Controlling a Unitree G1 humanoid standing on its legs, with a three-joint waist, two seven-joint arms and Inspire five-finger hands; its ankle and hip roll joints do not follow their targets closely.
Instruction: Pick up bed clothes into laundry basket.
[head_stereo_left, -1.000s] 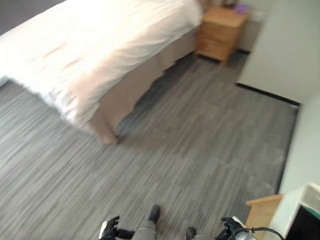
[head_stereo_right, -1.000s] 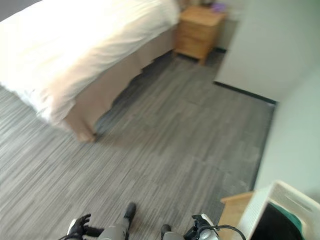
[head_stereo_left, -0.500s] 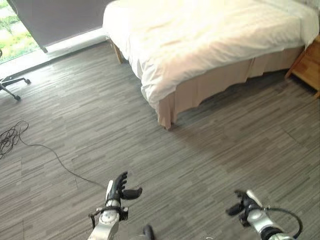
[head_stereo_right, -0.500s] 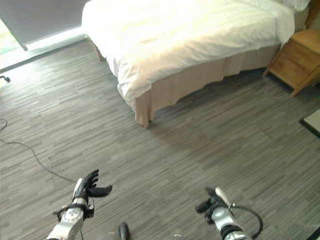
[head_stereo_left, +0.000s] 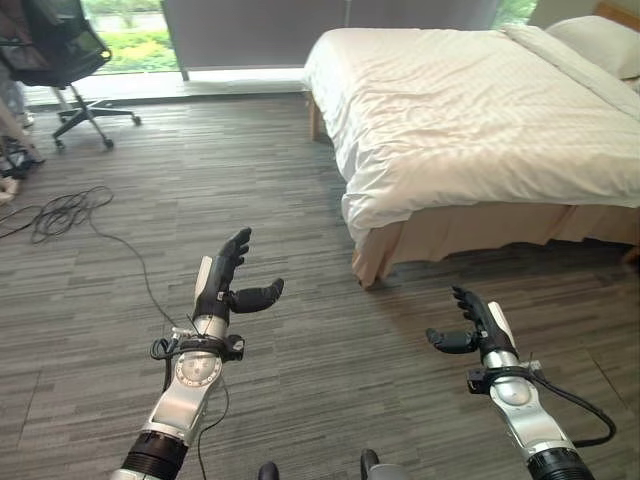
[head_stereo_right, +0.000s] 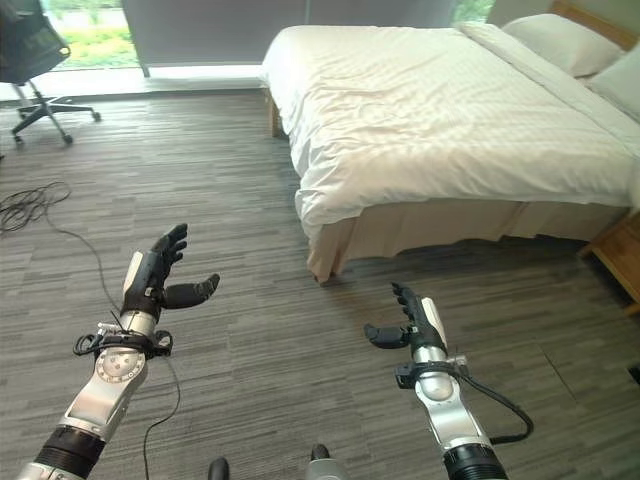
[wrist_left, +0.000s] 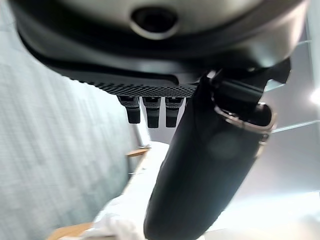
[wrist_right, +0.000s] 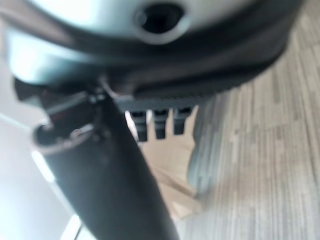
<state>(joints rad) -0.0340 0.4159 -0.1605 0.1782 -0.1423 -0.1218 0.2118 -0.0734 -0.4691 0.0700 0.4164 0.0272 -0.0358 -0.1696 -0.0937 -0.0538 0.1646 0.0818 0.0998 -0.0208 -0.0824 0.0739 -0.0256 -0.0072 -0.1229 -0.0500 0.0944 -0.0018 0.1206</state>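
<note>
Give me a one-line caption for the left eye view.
Both hands, left and right, raised open above grey floor, facing the white-covered bed.

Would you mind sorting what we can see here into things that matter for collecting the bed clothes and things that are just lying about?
Belongs to the job:
- white bed clothes spread on the bed
- pillows at the bed's head
- left hand, open, holding nothing
- right hand, open, holding nothing

Just lying about:
- office chair by the window
- loose cable on the floor
- wooden nightstand beside the bed
</note>
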